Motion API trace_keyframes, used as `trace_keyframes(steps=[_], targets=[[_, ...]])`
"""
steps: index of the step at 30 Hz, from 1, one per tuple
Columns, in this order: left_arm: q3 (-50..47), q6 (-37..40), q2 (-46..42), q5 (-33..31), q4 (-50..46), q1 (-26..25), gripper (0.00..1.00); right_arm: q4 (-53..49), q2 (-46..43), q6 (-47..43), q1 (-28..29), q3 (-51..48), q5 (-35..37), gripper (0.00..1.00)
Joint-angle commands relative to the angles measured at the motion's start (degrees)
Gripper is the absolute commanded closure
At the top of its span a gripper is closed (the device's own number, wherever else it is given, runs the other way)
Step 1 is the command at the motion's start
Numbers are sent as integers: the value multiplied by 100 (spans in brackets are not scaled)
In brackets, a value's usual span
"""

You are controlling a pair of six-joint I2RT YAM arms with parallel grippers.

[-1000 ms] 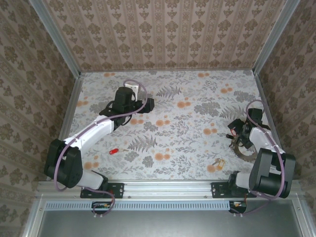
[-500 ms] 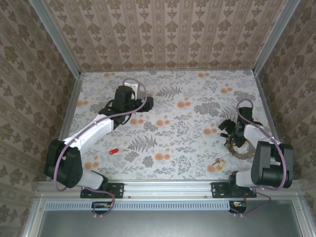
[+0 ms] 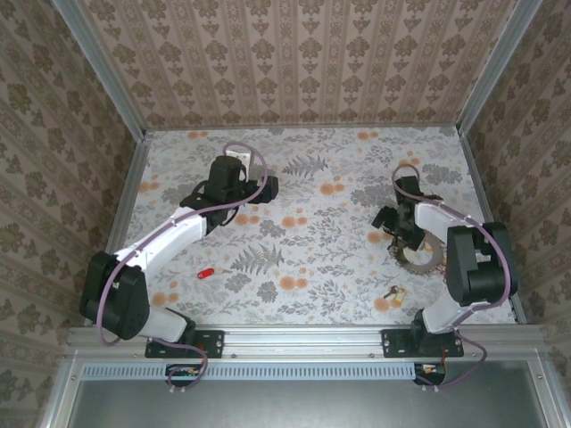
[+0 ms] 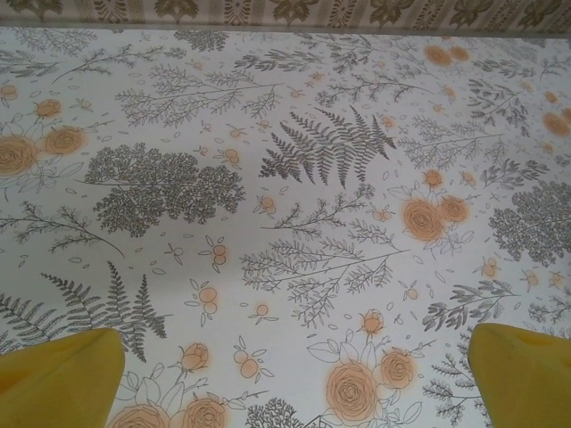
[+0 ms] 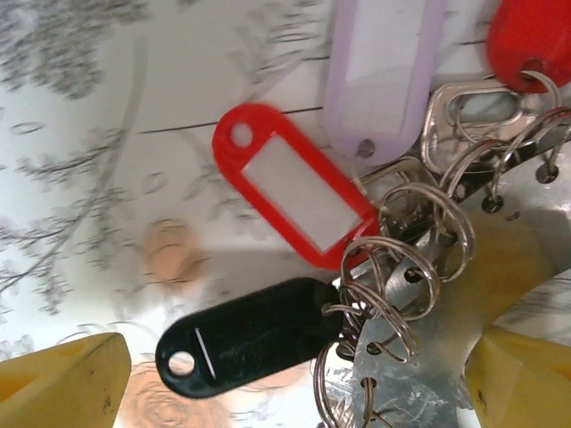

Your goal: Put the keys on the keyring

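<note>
The keyring (image 3: 421,260), a flat grey metal ring, lies at the right of the table. In the right wrist view its plate (image 5: 446,357) has small holes that carry several wire split rings (image 5: 401,267) with a red tag (image 5: 285,192), a black tag (image 5: 241,348) and a lilac tag (image 5: 379,71). My right gripper (image 3: 391,223) (image 5: 294,383) hangs open just above these tags, holding nothing. A red key (image 3: 206,273) lies loose at the near left. A brass key (image 3: 393,292) lies near the front, by the keyring. My left gripper (image 3: 265,189) (image 4: 294,383) stands open over bare table.
The table top (image 3: 321,241) carries a floral print and is walled by patterned panels on three sides. A metal rail (image 3: 303,339) with both arm bases runs along the near edge. The right arm's elbow (image 3: 473,259) stands close to the right wall.
My right arm has swung from the right wall leftward and away, bringing its gripper over the keyring's left side. The left arm and both loose keys have not moved.
</note>
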Motion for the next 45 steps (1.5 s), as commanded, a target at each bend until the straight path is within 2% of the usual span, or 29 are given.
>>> trace_keyframes(steps=[1,9,17,22,26,30,33,36,39,41,45], targets=[[-76,-120,-217,-184,-76,-40,0,818,475,259,604,181,-1365,5],[-202,-176,-364,-363,-131,-40,0,662,802,219,1290,695,-1355,6],[-271,-259,-515,-708,-208,-40,0,280,1185,-257,1893,1238,-1337,6],[-383,-379,-695,-1053,-238,-39,0,406,1479,-761,2212,1498,-2117,10],[-379,-413,-732,-1042,-427,-36,0,408,1611,-1017,2508,1719,-2440,11],[-383,-537,-693,-902,-434,-33,1,745,1384,-924,2614,1667,-2641,12],[-288,-578,-557,-548,-437,-30,7,857,861,-906,2535,1468,-2118,12],[-138,-628,-270,-10,-419,-39,15,1001,280,-734,2128,1075,-1734,14],[34,-766,145,538,-377,-93,23,1469,-141,-448,1432,461,-1894,20],[210,-849,483,853,-384,-197,27,1712,-213,-357,975,134,-2279,24],[659,-953,1155,1264,-543,-503,36,1528,-30,-597,541,93,-2625,34]])
